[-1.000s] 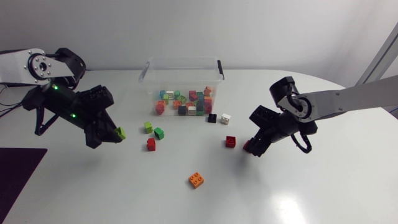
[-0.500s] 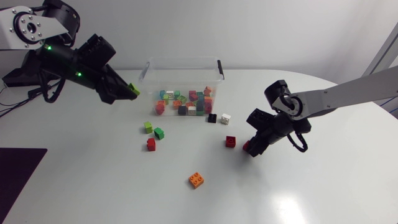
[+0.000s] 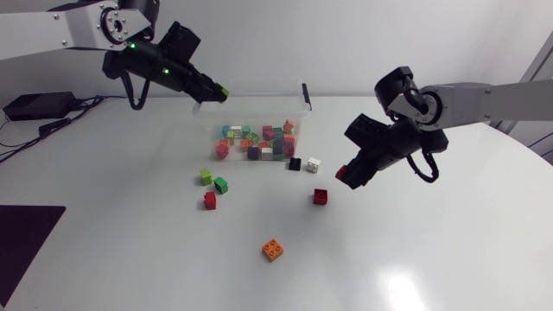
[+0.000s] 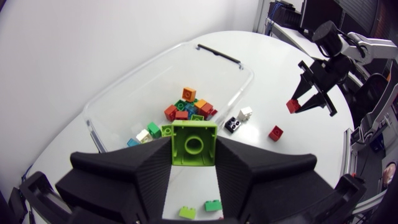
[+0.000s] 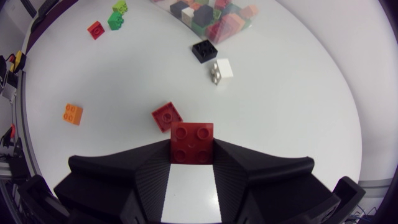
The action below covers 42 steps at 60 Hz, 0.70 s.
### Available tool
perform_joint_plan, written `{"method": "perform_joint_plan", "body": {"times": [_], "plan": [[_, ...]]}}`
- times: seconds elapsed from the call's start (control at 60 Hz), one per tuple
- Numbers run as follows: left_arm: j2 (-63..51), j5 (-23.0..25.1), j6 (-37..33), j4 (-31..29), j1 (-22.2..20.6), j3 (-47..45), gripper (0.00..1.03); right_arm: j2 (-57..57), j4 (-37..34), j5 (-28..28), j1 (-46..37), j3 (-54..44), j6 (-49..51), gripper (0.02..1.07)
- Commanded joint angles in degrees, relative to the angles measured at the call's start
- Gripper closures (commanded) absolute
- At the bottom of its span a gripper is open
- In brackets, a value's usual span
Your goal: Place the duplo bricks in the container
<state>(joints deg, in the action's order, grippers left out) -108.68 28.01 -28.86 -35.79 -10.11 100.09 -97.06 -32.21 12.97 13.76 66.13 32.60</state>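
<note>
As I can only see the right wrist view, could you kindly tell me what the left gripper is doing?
Observer: The left gripper is shut on a lime brick.
Operator: Thank you. Where is it relative to the container?
Observer: In the head view it hangs at the left end of the container, by the back rim.
Operator: Is the container open there?
Observer: Yes, there is no lid on it, and the left wrist view looks straight in at the bricks inside.

Container (image 3: pixel 259 86) at the table's (image 3: pixel 432 259) rear middle, bricks (image 3: pixel 255 142) heaped inside. Just before it, a brick pair (image 3: pixel 304 163); left of that, a trio (image 3: pixel 212 187); nearer, a lone brick (image 3: pixel 320 196); nearest, a last brick (image 3: pixel 274 250). Left gripper (image 4: pixel 194 152) around a raised brick (image 3: pixel 223 90) above the container's left end; right gripper (image 5: pixel 191 152) around a second raised brick (image 3: pixel 343 175) right of the pair.
</note>
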Motion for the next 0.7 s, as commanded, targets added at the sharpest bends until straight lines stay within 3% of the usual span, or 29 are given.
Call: {"method": "perform_joint_plan", "body": {"times": [0.0,0.283,0.35,0.367,0.4,0.433,0.567,0.683], "plan": [[-3.3,-0.4,2.7,-0.9,-0.9,7.5,0.74,1.3,-1.5,0.7,1.4,1.6,-1.4,0.82],[-13.2,-3.7,5.2,-2.8,-1.1,21.8,0.71,2.4,-1.8,2.1,3.6,5.2,-3.2,0.82],[-14.5,-5.2,5.3,-2.8,-1.1,22.9,0.59,2.5,-1.5,2.6,3.9,6.4,-3.9,0.82],[-15.0,-6.5,5.3,-2.5,-1.1,23.2,0.42,2.5,-1.5,2.8,3.9,6.7,-4.0,0.82],[-15.3,-7.1,5.3,-2.4,-1.0,23.5,0.18,2.5,-1.4,3.0,4.2,7.6,-4.5,0.82],[-15.3,-7.6,5.3,-2.4,-0.9,23.5,0.03,2.5,-1.3,3.4,4.4,8.7,-4.8,0.82],[-13.2,-8.7,5.3,-2.1,-0.4,21.4,0.03,2.3,-0.8,3.6,5.9,13.1,-6.9,0.82],[-6.0,-8.8,2.9,-2.1,0.6,13.7,0.03,0.7,-0.7,3.6,7.2,18.2,-9.0,0.82]]}}
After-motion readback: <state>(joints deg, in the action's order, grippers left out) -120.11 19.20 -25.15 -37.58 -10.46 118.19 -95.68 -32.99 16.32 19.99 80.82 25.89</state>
